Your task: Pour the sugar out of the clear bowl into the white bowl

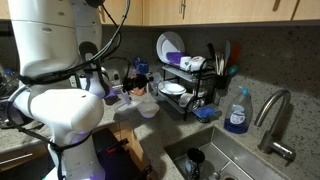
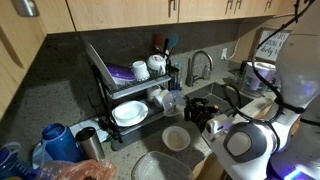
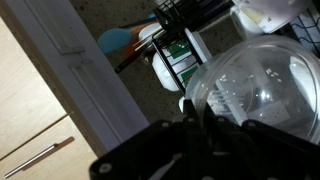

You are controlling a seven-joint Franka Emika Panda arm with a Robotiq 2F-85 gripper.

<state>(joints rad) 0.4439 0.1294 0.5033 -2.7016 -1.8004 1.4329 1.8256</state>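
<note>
In an exterior view the white robot arm [image 1: 60, 105] fills the left, elbow bent, reaching toward 3 o'clock. A black wire dish rack [image 1: 185, 85], a blue soap bottle [image 1: 237, 112] and a steel faucet [image 1: 275, 118] stand on a speckled stone counter under wooden cabinets.

From the opposite side, the round opaque white bowl [image 2: 176, 138] sits at the rack's 5 o'clock. A wide flat pale plate [image 2: 155, 165] lies at its 7 o'clock.

In the wrist view the black gripper [image 3: 200, 118] is clamped on the rim of the small see-through clear bowl [image 3: 258, 90], at its 8 o'clock. The sugar is too faint to make out.
</note>
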